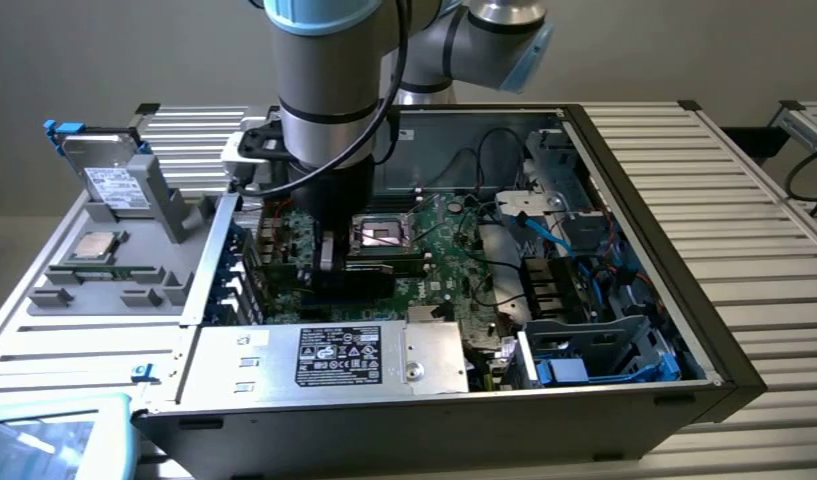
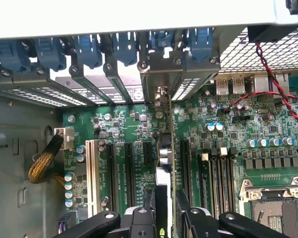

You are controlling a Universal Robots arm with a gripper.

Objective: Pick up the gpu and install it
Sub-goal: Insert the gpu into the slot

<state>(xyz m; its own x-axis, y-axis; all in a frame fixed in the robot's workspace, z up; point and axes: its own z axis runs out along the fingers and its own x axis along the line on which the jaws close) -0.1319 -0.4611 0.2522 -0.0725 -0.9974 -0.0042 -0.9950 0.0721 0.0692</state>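
The gpu (image 2: 165,153) stands on edge over the green motherboard (image 2: 124,129), seen end-on as a thin card. Its metal bracket (image 2: 160,74) lies against the case's rear slot openings. My gripper (image 2: 164,210) is shut on the card's upper edge, one black finger (image 2: 148,203) on each side. In the exterior view the gripper (image 1: 332,258) is deep inside the open computer case (image 1: 648,390), just to the left of the CPU socket (image 1: 381,234) in that view. I cannot tell whether the card's lower edge is in its slot.
Blue slot latches (image 2: 89,49) line the case's rear wall. Red and black wires (image 2: 268,84) cross near the ports, and a yellow braided cable (image 2: 42,161) curls beside the board. Memory slots (image 2: 213,173) lie on one side of the card. Outside the case, a grey tray (image 1: 115,270) carries a drive and a chip.
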